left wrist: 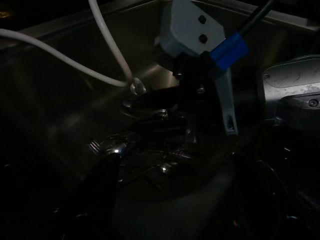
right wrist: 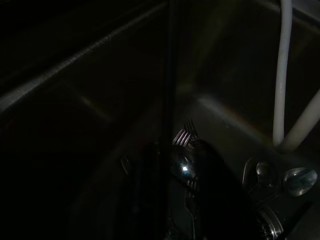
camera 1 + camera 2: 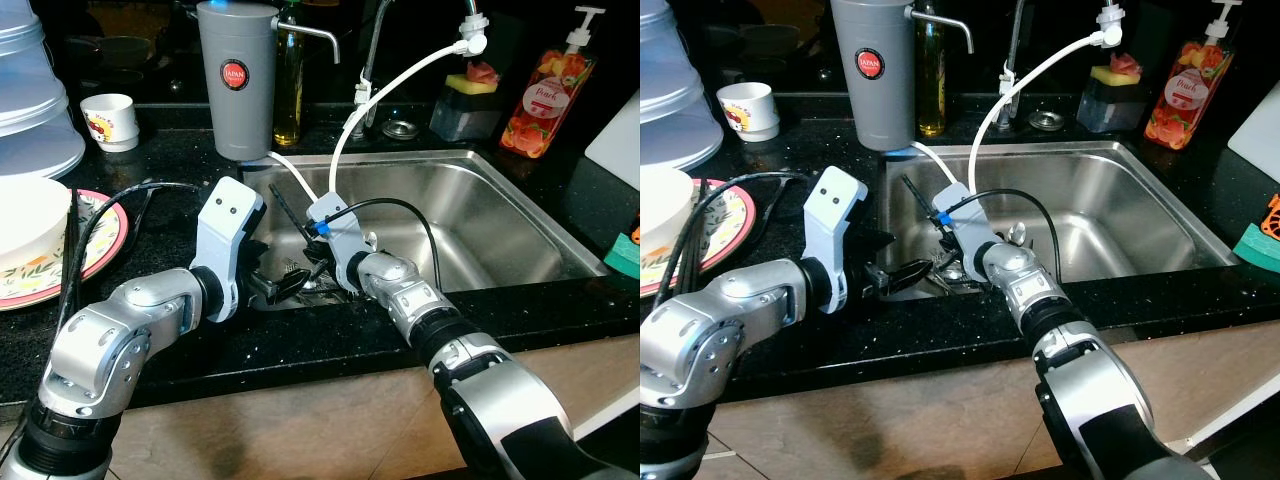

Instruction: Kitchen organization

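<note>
Two silver arms are seen bent inward over the near edge of the black bench (image 3: 300, 340), both reaching into the near left corner of the steel sink (image 3: 480, 230). The left end effector (image 3: 285, 284) is held level at the sink's rim, pointed toward the right arm; its two black fingers appear wide apart, with nothing seen between them. The right end effector (image 3: 318, 262) is angled down into the same corner; whether its fingers are apart or together cannot be told. A small heap of cutlery (image 3: 952, 272) lies on the sink floor directly under and between the two end effectors; at least two forks and at least one spoon (image 2: 299, 180) can be made out in the right wrist view; an exact count cannot be made. Two white hoses (image 3: 400, 80) trail into that corner. Left on the bench, one floral plate (image 3: 95, 250) is noted. Farther back, one grey water filter (image 3: 237, 75), one small cup (image 3: 110, 120) and one soap bottle (image 3: 548, 95) are recorded.
</note>
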You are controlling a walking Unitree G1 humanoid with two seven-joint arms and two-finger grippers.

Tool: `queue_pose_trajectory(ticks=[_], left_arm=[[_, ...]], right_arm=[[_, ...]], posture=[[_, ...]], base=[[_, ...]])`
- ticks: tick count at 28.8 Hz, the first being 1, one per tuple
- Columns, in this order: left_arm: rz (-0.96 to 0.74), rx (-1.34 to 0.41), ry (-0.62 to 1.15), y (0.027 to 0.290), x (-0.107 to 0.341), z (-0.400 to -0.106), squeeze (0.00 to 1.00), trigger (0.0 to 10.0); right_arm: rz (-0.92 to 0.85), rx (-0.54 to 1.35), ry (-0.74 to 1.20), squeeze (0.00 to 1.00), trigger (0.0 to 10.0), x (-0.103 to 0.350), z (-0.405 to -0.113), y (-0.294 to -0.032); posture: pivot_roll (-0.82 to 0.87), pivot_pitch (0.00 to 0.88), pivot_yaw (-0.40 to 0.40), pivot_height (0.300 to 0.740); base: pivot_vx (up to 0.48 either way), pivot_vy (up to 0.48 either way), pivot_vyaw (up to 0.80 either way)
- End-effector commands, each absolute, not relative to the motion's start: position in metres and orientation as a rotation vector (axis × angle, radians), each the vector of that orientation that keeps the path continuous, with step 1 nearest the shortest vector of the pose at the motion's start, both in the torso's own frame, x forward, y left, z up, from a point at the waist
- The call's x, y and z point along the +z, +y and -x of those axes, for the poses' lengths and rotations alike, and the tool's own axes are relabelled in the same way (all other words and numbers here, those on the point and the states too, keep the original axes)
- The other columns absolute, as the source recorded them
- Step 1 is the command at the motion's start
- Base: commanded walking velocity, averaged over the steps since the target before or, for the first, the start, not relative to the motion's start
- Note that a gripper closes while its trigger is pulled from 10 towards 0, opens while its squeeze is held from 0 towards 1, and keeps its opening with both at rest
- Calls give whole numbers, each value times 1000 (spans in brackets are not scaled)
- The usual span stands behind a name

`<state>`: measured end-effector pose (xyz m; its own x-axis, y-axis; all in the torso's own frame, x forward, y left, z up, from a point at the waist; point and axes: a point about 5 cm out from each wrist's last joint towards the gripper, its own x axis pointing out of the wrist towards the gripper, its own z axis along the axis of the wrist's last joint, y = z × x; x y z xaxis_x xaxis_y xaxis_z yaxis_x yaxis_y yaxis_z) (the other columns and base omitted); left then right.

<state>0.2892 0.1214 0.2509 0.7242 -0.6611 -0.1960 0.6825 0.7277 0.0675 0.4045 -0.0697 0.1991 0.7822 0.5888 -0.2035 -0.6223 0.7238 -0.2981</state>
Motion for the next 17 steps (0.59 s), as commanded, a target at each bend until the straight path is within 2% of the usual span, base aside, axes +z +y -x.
queue_pose_trajectory(ticks=[1,2,3,6,8,11,12,13,15,17], left_arm=[[-147,-705,181,125,249,-290,0,10000],[-159,-641,176,129,250,-295,0,10000],[-168,-573,173,133,251,-300,0,10000],[-177,-501,157,138,254,-306,0,10000],[-182,-365,131,148,261,-315,0,10000],[-181,-303,124,152,264,-320,0,10000],[-225,-199,116,160,269,-325,0,10000],[-286,-120,74,166,277,-330,0,10000],[-298,-84,22,171,286,-332,0,10000],[-229,0,-68,185,302,-334,0,10000]], right_arm=[[359,654,118,1000,10000,194,-405,-76],[359,642,106,447,10000,196,-406,-76],[355,625,89,0,10000,199,-407,-77],[341,605,69,0,10000,203,-408,-78],[298,575,20,0,10000,214,-411,-80],[285,565,0,0,10000,218,-411,-81],[262,549,-28,0,10000,225,-413,-83],[234,531,-54,0,10000,230,-414,-86],[200,513,-81,0,10000,236,-415,-88],[150,498,-111,0,10000,242,-415,-92]], posture=[[3,102,-46,740],[4,102,-48,740],[4,102,-48,740],[4,102,-48,740],[1,103,-42,740],[1,103,-42,740],[1,105,-42,740],[0,106,-42,740],[1,107,-42,740],[2,108,-40,740]], base=[[0,0,0],[0,0,0],[0,0,0],[0,0,0],[0,0,0],[0,0,0],[0,0,0],[0,0,0],[0,0,0],[0,0,0]])
